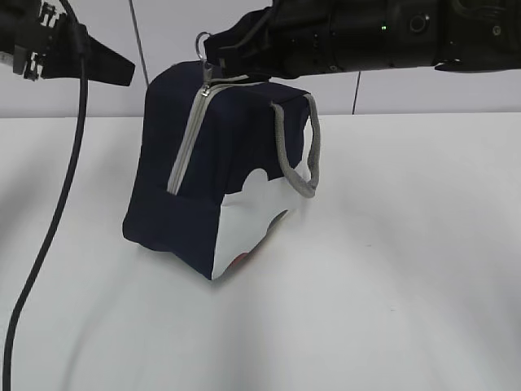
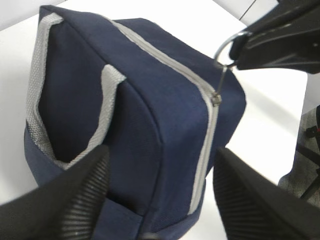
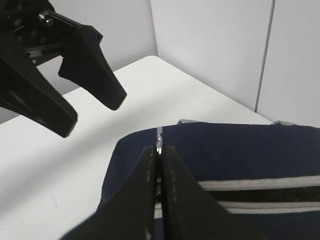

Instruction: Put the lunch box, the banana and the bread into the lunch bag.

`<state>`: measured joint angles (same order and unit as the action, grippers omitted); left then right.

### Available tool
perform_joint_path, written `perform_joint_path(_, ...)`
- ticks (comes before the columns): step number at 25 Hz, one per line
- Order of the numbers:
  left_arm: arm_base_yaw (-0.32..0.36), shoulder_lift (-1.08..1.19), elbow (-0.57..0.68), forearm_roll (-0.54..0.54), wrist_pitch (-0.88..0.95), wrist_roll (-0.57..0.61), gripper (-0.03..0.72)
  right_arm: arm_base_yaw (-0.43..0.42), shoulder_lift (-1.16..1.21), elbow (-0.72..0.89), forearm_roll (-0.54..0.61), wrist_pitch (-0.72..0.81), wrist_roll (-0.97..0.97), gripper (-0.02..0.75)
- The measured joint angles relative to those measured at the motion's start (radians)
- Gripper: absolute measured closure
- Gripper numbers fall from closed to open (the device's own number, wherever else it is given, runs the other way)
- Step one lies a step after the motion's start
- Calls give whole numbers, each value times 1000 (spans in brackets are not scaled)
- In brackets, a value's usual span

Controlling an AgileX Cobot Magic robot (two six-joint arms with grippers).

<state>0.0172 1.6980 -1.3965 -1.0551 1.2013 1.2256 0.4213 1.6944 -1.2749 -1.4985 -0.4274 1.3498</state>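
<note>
Right wrist view: right gripper [image 3: 159,150] clamped on ring pull [image 3: 159,136] of lunch bag [image 3: 240,150]; left gripper [image 2: 160,200] agape

Exterior high and wrists share lunch bag [image 1: 203,171]

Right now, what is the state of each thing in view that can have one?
bag: tilted on the table, one bottom edge lifted.
zipper: shut down the side; partly open along the top in the right wrist view.
ring pull: pinched by the right gripper.
right gripper: shut on the ring pull.
left gripper: open, apart from the bag, holding nothing.
</note>
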Motion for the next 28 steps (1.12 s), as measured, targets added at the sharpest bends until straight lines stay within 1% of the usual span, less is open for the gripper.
perform_joint_path(4, 3, 58, 0, -25, 1, 49, 240, 0, 0, 0, 0, 0, 4, 754)
perform_joint_path(8, 3, 67, 0, -61, -1, 79, 240, 0, 0, 0, -2, 0, 10, 754)
perform_joint_path(14, 0, 67, 0, -66, -1, 78, 253, 0, 0, 0, -2, -1, 14, 754)
perform_joint_path(21, -55, 67, 0, -56, -1, 71, 257, 0, 0, 0, -2, -2, 17, 754)
perform_joint_path(24, -60, 67, 0, -34, 0, 71, 278, 0, 0, 0, -2, -2, 17, 754)
perform_joint_path(28, -63, 67, 0, -23, -1, 71, 337, 0, 0, 0, -2, -7, 21, 754)
